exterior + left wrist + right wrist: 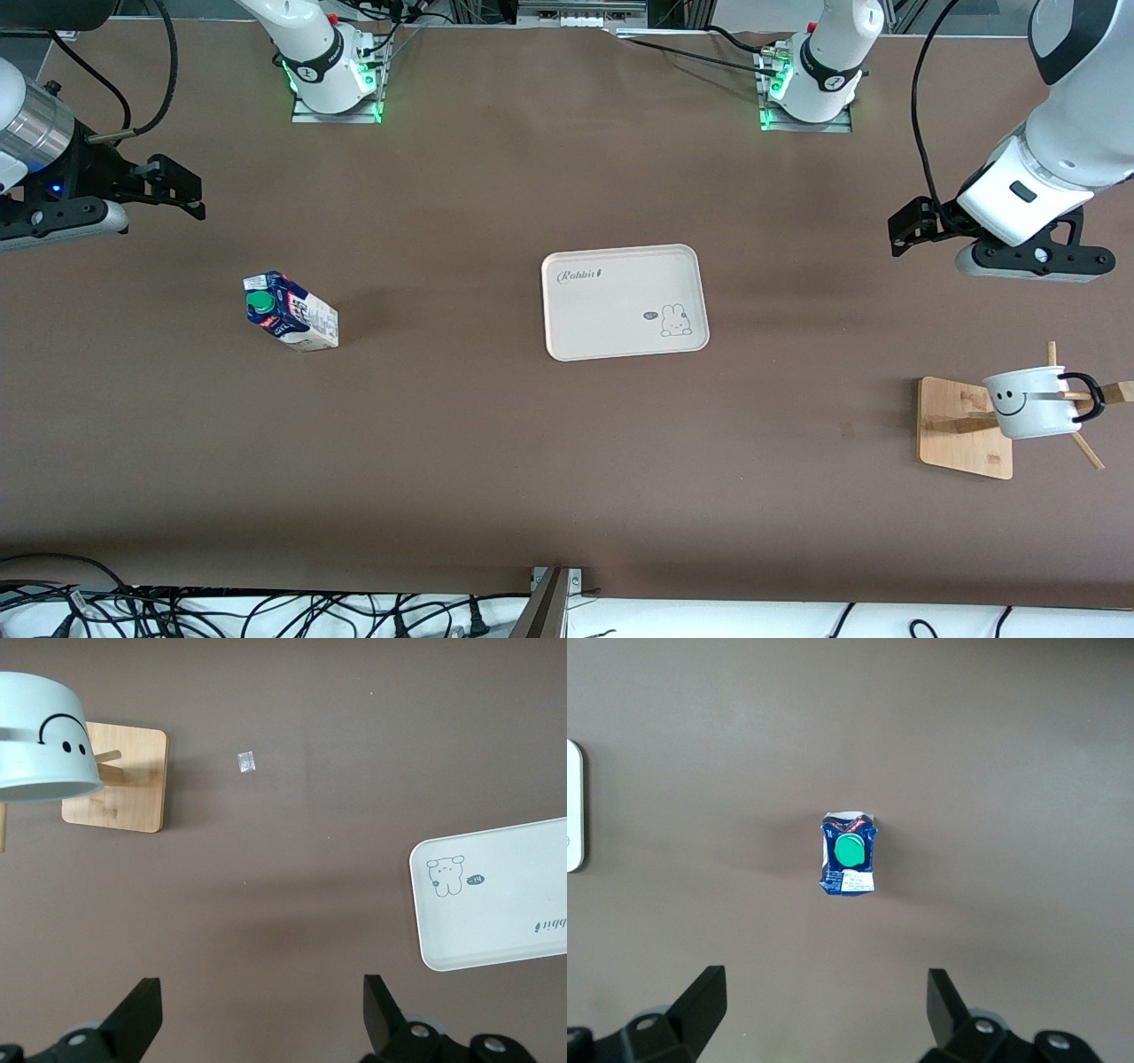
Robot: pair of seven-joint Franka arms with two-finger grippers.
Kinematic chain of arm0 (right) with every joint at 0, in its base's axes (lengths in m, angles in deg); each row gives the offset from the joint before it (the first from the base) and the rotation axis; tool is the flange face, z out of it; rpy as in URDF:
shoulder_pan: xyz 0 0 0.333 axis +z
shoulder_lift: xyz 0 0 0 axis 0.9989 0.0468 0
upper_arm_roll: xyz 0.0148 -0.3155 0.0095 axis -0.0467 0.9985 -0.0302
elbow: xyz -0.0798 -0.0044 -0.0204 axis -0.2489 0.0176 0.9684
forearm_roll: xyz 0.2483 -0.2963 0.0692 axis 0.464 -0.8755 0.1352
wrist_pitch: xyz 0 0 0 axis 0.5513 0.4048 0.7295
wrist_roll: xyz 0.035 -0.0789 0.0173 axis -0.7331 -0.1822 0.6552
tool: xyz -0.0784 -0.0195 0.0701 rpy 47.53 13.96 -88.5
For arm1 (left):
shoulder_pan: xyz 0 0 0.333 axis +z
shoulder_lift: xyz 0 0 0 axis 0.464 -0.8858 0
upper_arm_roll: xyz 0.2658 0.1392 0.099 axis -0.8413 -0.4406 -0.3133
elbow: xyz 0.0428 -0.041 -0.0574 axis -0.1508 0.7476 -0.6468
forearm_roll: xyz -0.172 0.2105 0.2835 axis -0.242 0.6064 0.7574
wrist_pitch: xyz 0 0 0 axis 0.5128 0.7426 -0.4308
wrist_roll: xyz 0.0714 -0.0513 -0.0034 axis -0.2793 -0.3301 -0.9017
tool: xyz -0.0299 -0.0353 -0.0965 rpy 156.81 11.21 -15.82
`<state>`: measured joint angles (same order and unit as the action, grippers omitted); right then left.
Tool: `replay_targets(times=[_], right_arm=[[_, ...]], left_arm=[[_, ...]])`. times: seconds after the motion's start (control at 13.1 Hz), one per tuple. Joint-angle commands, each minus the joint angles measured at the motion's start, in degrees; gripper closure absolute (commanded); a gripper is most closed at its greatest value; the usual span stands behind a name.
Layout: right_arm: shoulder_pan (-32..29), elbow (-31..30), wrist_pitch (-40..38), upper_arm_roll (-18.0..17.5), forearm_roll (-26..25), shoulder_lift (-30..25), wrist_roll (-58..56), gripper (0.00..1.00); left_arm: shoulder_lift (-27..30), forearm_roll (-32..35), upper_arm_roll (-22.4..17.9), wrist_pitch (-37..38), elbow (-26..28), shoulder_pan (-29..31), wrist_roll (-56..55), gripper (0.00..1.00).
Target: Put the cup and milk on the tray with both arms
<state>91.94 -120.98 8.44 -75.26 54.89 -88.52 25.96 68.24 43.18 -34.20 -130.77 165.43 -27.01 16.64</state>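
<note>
Nothing placed: tray bare; milk below right gripper, cup racked near left gripper; fingers apart.

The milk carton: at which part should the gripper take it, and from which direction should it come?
Grip the milk carton from straight above, across its flat side walls below the green cap. It stands upright and alone on the table, and the open right gripper already looks down on its top. The round cap is probably too small and smooth to hold well.
</note>
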Motion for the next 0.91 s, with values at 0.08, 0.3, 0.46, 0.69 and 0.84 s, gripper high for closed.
replay_targets(times=[0.08, 0.3, 0.46, 0.69, 0.84], right_arm=[[0.03, 1.34, -0.96, -0.21, -0.17, 0.43, -0.61, 0.0], [0.03, 1.34, -0.87, -0.21, -0.17, 0.43, -0.7, 0.0], [0.03, 1.34, -0.87, -0.21, -0.17, 0.43, -0.52, 0.0], [-0.23, 1.52, -0.44, -0.04, -0.17, 0.52, -0.52, 0.0], [-0.23, 2.13, -0.43, -0.04, -0.26, 0.6, -0.79, 0.0]], left_arm=[[-1.16, 0.12, -0.03, 1.46, -2.24, -0.37, -0.34, 0.0], [-1.16, 0.12, -0.11, 1.46, -2.24, -0.37, -0.34, 0.0], [-1.16, 0.12, -0.11, 1.46, -2.24, -0.37, -0.25, 0.0], [-1.16, 0.12, -0.11, 1.46, -2.24, -0.37, -0.34, 0.0], [-1.16, 0.12, -0.03, 1.46, -2.24, -0.37, -0.34, 0.0]])
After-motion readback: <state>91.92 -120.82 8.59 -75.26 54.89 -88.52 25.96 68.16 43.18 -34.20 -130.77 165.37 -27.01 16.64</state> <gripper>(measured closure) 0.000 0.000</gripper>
